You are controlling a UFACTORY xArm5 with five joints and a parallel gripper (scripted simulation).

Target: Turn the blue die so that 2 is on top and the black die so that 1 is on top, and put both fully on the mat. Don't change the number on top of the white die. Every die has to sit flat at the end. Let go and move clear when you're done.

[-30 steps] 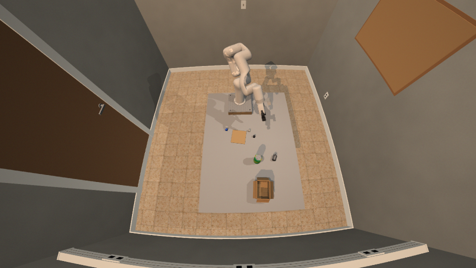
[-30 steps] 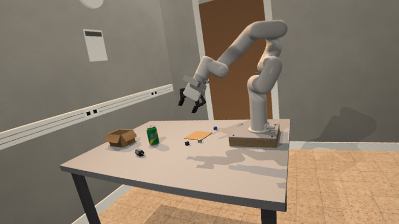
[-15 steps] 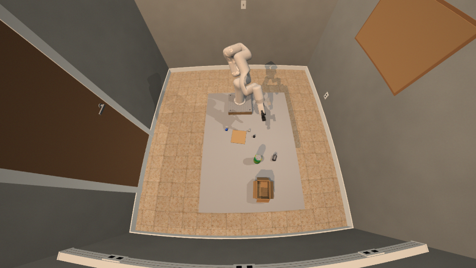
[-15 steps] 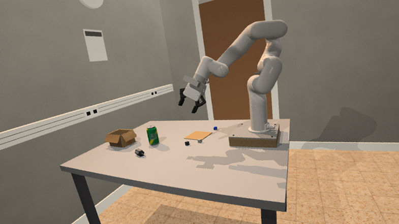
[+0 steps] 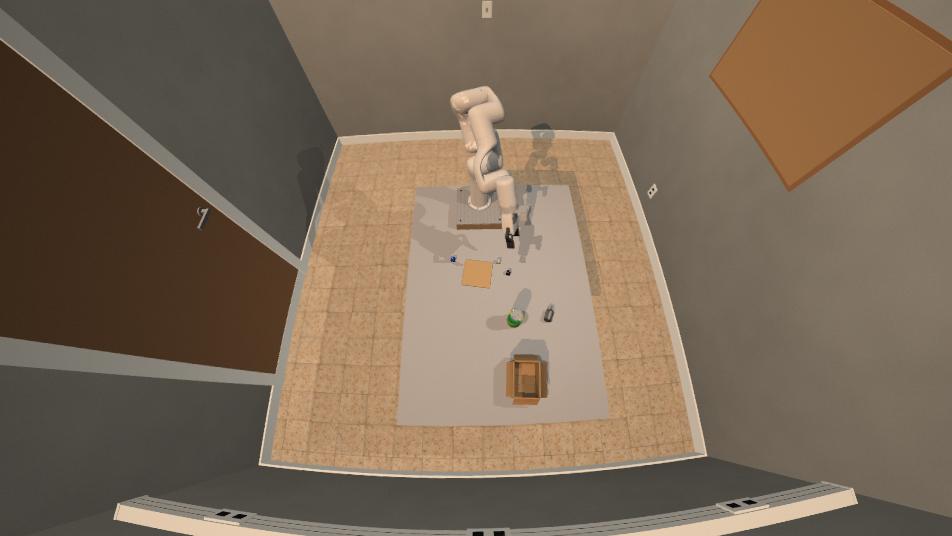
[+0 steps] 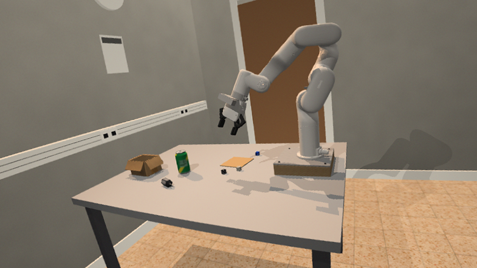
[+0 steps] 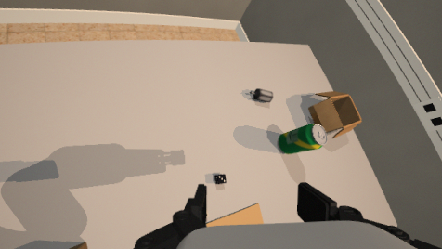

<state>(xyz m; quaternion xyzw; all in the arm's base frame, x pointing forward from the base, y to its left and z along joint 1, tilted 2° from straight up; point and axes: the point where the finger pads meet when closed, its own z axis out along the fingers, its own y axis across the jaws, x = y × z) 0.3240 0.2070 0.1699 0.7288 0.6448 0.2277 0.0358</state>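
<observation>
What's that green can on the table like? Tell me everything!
The green can is a small drink can with a yellow band, white markings and a silvery top. It stands upright on the table, casting a shadow. The cardboard box sits beside it, apart. Nothing touches the can but the table.

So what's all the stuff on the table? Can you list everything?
Table: one, pale grey top, dark legs.
Mat: one, tan, flat on the table in front of the arm's base.
Blue die: one, off the mat, nearest the door.
Black die: one, off the mat.
White die: one, by the mat's edge.
Can: one, green, upright.
Cardboard box: one, brown, open.
Small dark bottle-like thing: one, lying down.
Wooden base: one, under the arm.
Arm: one, white.
Gripper: one, black jaws open, holding nothing, above the table.
</observation>
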